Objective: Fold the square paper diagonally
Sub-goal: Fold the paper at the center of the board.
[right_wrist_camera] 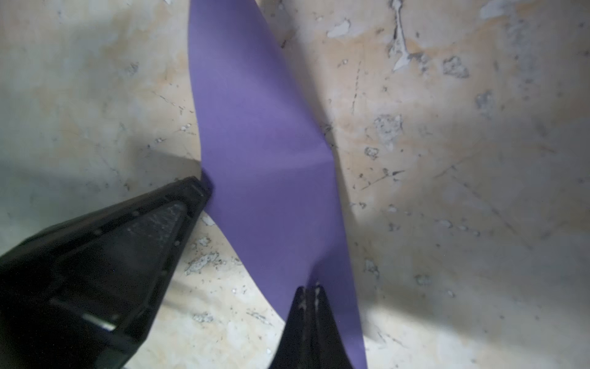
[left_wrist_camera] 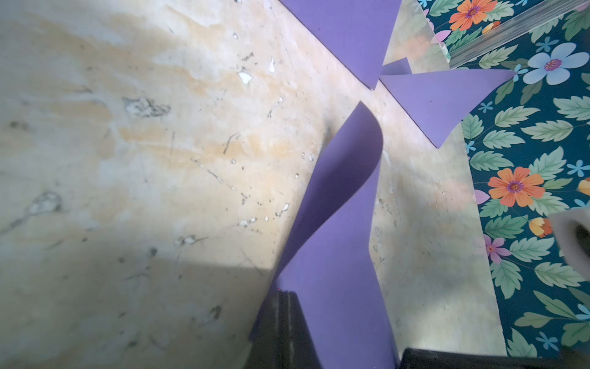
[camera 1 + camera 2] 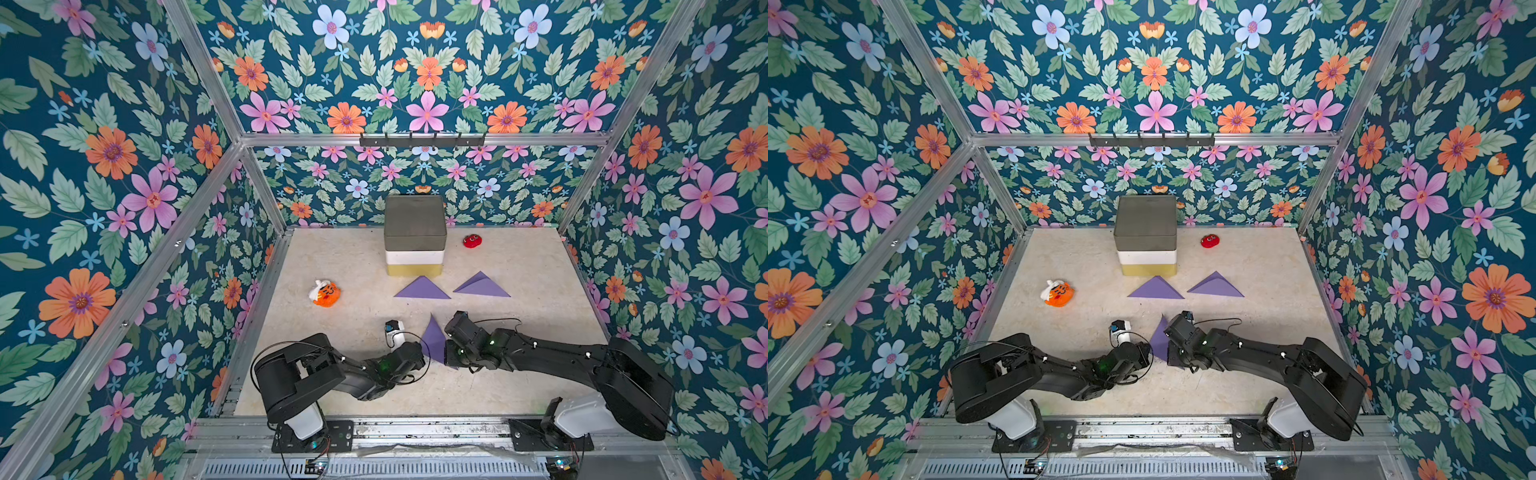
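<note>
Right gripper: jaws pressed together on the face of the purple paper sheet. Left gripper: also clamped on the sheet, on the opposite side. In both top views the sheet lies between the two grippers at 6 o'clock on the tabletop, with the left gripper at its 8 o'clock and the right gripper at its 3 o'clock. The sheet is bowed and twisted, and no diagonal crease is visible yet.

Risks, as judged from here:
- The right gripper's tips are well inside the sheet's outline. If you draw the arms apart, expect the paper to slip out or tear
- The right wrist view shows a small kink on one edge. Press down with it uncorrected and the fold may seed there, off the diagonal
- With this much twist, the corners may not meet when you press the sheet flat, giving a skewed triangle
- The grippers are nearly touching, so closing in further could knock them together
- Two folded purple triangles lie at 12 o'clock of the sheet, in front of the stacked boxes. A forward sweep could push them
- The pumpkin toy at 10 o'clock and the red toy at 1 o'clock are well apart, so low concern
</note>
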Motion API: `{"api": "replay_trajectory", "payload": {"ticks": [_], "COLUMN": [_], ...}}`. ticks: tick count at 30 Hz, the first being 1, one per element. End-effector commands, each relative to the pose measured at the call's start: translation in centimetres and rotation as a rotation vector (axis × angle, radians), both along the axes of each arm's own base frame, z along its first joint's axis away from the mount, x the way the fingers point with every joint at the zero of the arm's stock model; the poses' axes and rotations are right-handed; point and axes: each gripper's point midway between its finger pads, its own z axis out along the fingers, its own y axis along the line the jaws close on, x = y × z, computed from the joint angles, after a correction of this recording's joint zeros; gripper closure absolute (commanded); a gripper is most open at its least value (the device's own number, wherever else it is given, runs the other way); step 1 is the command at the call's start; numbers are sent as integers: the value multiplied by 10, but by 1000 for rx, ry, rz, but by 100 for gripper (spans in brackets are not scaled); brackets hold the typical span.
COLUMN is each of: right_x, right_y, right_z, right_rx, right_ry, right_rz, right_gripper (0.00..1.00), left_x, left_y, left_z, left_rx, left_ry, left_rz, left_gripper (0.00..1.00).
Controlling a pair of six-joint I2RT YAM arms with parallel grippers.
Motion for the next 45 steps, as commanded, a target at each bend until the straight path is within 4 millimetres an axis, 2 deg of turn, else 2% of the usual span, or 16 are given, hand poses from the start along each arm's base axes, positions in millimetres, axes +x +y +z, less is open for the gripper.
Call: {"api": "replay_trajectory", "payload": {"ticks": [1,11,17,22,28,35,39,42,45], "right_x": [-6,-25,-27,-29,-31,-33,-33,-32,-33], "right_y": [-8,-40,-43,-41,-40,-40,-40,-39,-39], "right_z": [-11,-36,-37,-39,-43,-43,-43,-43,-44], "right_rx": [-36,-110,-123,-114,-112,-110,-106,-103,-96], "right_ry": [19,64,67,77,86,87,86,82,83], "right_rz": [16,-9,-10,-3,7,23,30,30,29], "right_gripper": [100,100,100,100,100,100,100,100,100], "left_x": [-49,-48,-46,-38,-18,16,22,18,14], "left_y": [74,77,76,62,32,4,-19,-38,-53], "left_z": [-70,-69,-65,-51,-15,69,112,130,125], "left_rx": [389,398,397,366,302,182,35,-71,-128], "left_ry": [245,241,229,188,101,-79,-134,-150,-125], "left_rz": [-45,-36,-38,-57,-72,-87,-179,-248,-300], "left_gripper": [100,100,100,100,100,100,100,100,100]}}
